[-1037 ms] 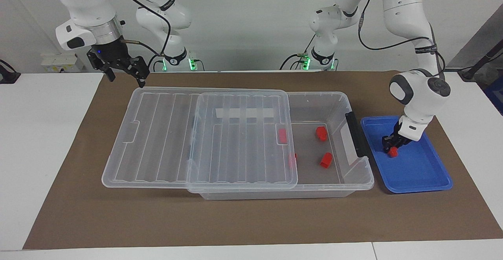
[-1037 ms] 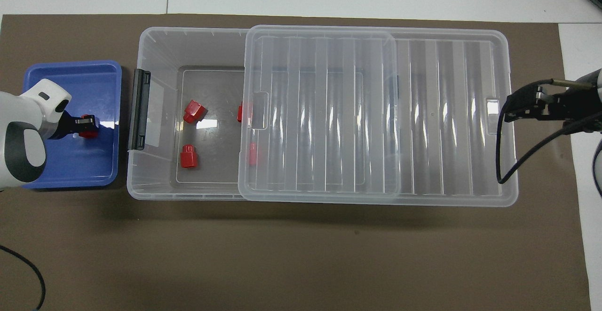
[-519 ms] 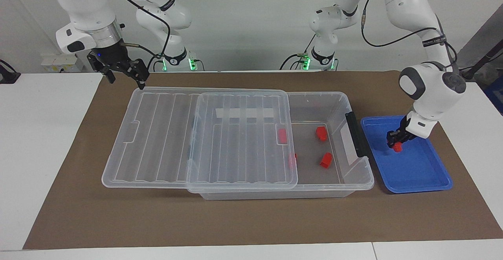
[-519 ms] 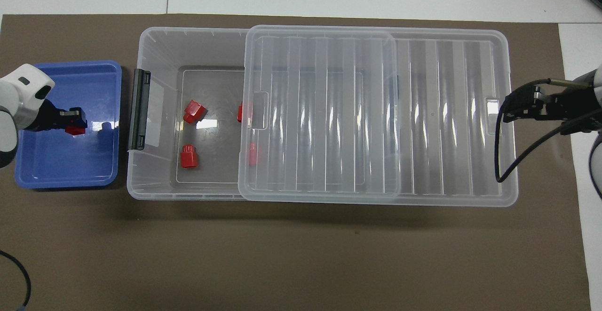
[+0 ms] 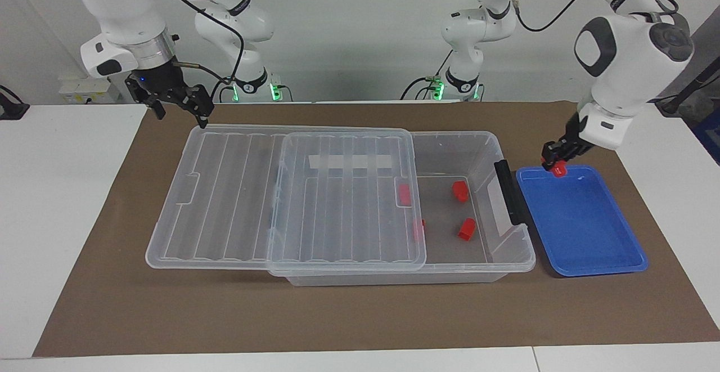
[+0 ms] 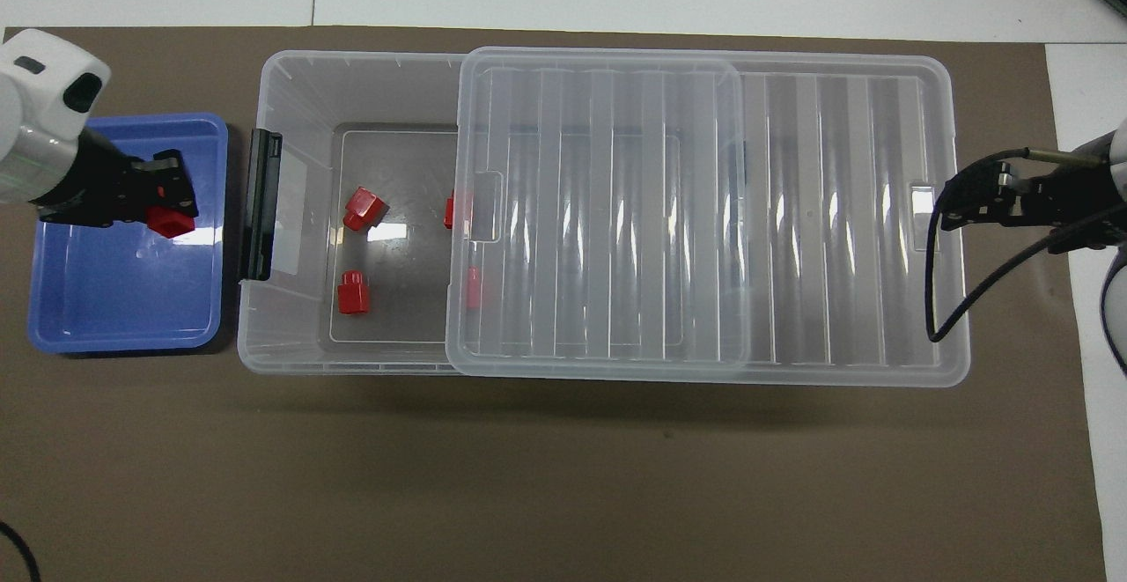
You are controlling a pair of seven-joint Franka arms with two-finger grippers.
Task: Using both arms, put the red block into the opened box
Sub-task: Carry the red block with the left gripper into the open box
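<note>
Above the blue tray (image 5: 585, 231), the left gripper (image 5: 556, 165), clamped on the red block (image 5: 559, 169), has lifted it clear, ready for the box (image 5: 495, 152); the right gripper (image 5: 179, 103) waits, fingers apart, by the lid (image 5: 236, 192).

The left gripper (image 5: 554, 161), clamped on the red block (image 5: 558, 169), has risen out of the blue tray (image 5: 596, 248), where the block sat a second ago. It now hangs over the tray, closer to the box (image 5: 509, 251).

plain white wall (image 5: 349, 34), white table (image 5: 56, 192), brown mat (image 5: 337, 316) on it.
</note>
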